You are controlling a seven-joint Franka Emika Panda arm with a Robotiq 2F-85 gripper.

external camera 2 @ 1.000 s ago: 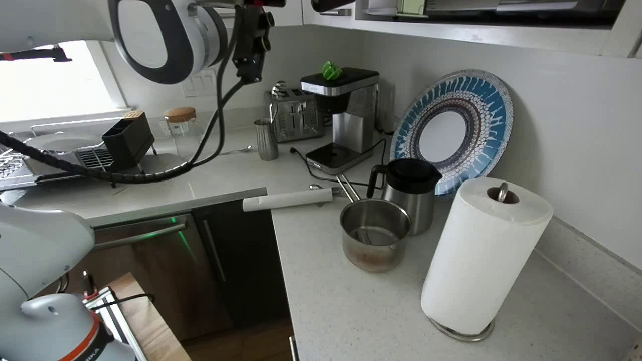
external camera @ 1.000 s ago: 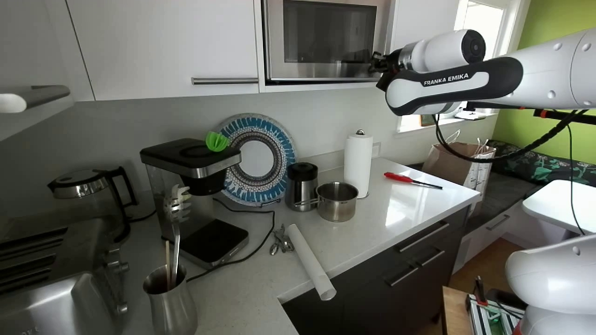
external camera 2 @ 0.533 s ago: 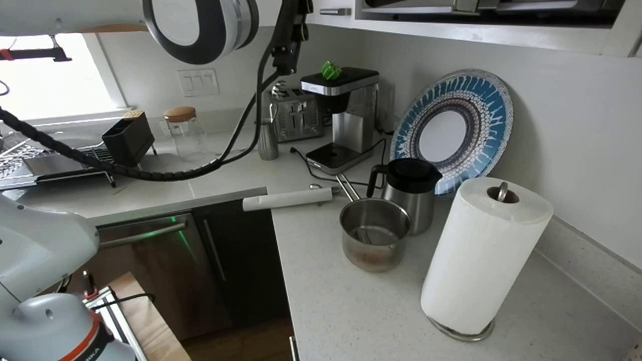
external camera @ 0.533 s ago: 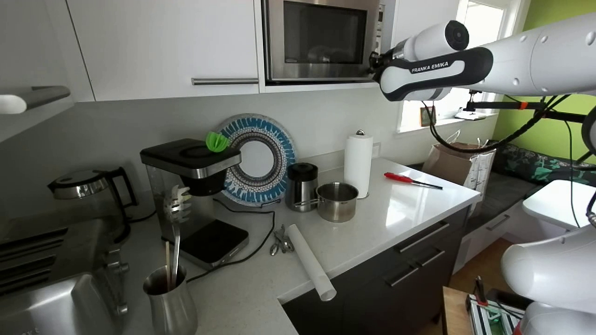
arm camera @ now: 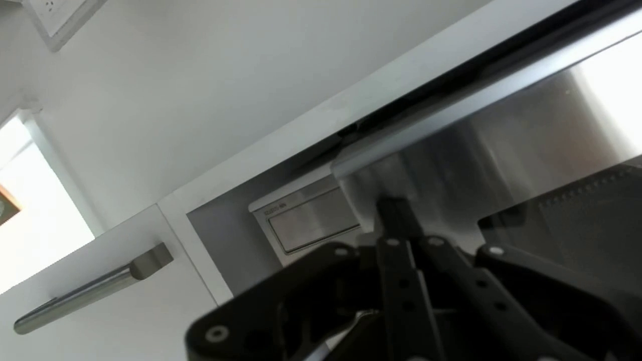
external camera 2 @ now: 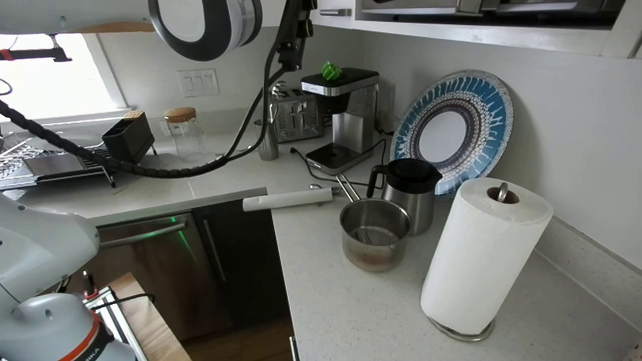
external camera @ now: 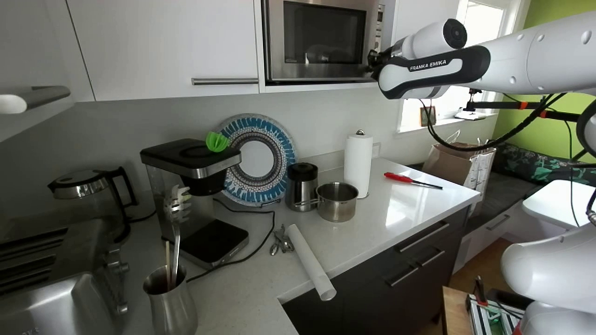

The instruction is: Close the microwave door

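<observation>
My fingers (arm camera: 398, 215) are clenched, tips tog., at the lower R corner of the door (external camera: 324, 35); touching or just beside, can't tell. In an ext. view the door's high abv the back edge of the table (external camera: 372, 228), closed or nearly, can't say which, w/ a strip of the microwave (external camera: 380, 30) showing to its R. Roll (external camera: 358, 166) nr back edge, pot (external camera: 337, 207) nr it, screwdriver (external camera: 405, 179) nr R edge, tube (external camera: 311, 263) poking past front edge nr inner corner.

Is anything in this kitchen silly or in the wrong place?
Yes! The white tube pokes out past the edge of the counter, so it might get knocked off. A bright green thing also sits on top of the coffee machine, which seems a funny spot.
</observation>
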